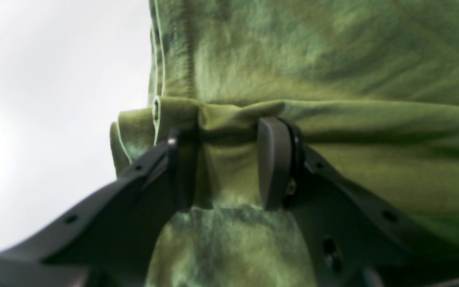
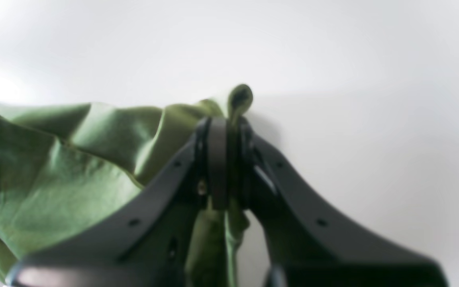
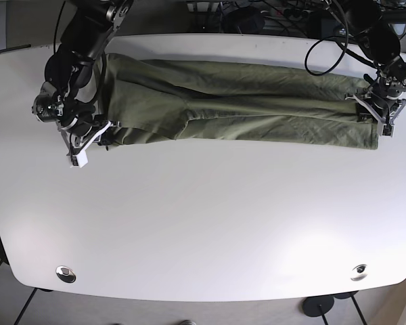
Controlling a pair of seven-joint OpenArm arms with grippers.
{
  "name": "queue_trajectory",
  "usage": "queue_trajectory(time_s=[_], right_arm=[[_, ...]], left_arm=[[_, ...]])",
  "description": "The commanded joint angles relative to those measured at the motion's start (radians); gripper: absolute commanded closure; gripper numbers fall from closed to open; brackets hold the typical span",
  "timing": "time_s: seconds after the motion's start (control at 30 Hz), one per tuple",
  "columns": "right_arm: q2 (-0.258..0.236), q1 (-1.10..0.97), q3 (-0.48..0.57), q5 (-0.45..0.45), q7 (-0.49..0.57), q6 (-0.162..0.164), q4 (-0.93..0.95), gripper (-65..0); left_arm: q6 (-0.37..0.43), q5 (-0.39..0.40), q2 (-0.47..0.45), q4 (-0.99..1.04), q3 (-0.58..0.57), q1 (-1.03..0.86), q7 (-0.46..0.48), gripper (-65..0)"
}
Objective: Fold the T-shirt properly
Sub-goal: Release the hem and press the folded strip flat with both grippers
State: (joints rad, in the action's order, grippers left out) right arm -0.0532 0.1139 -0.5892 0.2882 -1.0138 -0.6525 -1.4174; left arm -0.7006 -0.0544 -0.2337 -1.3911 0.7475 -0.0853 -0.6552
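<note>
Right gripper [image 2: 227, 123] first: its jaws were pinched down tight on a thin fold of the olive-green cotton T-shirt [image 2: 74, 159], with a little nub of fabric poking out past the tips and more cloth hanging through between the dark fingers [image 2: 217, 159] below. Basically no gap there.

The left gripper [image 1: 229, 159] was a different story. Its jaws sat a fair way apart, with a bunched ridge of the same green fabric [image 1: 333, 59] filling the space between the two pads [image 1: 273, 159]. The cloth lay loose between the open pads, so it did not have hold of the shirt. The stitched hem ran right past the pad nearer the bare tabletop.

Pulling back to the base view, the shirt [image 3: 237, 101] was stretched into a long, narrow band across the far part of the rounded white table [image 3: 203, 230], roughly flat with a few long creases. The right gripper [image 3: 98, 135] held the end on that view's left, near the table's edge, and the left gripper [image 3: 382, 112] was open at the opposite end. A tangle of black cables [image 3: 271, 13] sat beyond the far edge.
</note>
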Motion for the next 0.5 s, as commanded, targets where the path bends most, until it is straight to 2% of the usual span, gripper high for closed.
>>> queue_trajectory(time_s=[0.03, 0.17, 0.27, 0.3, 0.4, 0.43, 0.5], right_arm=[[-0.024, 0.017, -0.024, 0.010, 0.020, 0.000, -0.016, -2.7], [-0.030, 0.017, -0.087, 0.009, 0.017, 0.001, -0.016, -3.2], [-0.052, 0.014, -0.090, 0.013, 0.016, 0.001, -0.020, -4.9], [-0.053, 0.013, -0.093, 0.013, 0.016, 0.001, -0.038, -9.8], [-0.047, -0.030, -0.091, 0.015, 0.014, 0.001, -0.224, -38.7], [-0.044, -0.046, -0.085, 0.018, 0.006, -0.005, -0.279, -43.0], [-0.020, -0.075, -0.056, 0.059, -0.052, -0.008, -0.379, -44.1]], left_arm=[[0.002, -0.051, -0.008, 0.003, 0.002, -0.011, -0.054, -23.1], [0.002, -0.052, -0.008, 0.003, 0.002, -0.012, -0.054, -23.1], [0.002, -0.052, -0.006, 0.003, 0.002, -0.012, -0.054, -23.1], [0.002, -0.052, -0.006, 0.003, 0.002, -0.012, -0.054, -23.1], [0.002, -0.052, -0.006, 0.003, 0.002, -0.012, -0.054, -23.1], [0.002, -0.054, -0.006, 0.003, 0.002, -0.011, -0.056, -23.1], [0.002, -0.054, -0.006, 0.003, 0.002, -0.011, -0.056, -23.1]])
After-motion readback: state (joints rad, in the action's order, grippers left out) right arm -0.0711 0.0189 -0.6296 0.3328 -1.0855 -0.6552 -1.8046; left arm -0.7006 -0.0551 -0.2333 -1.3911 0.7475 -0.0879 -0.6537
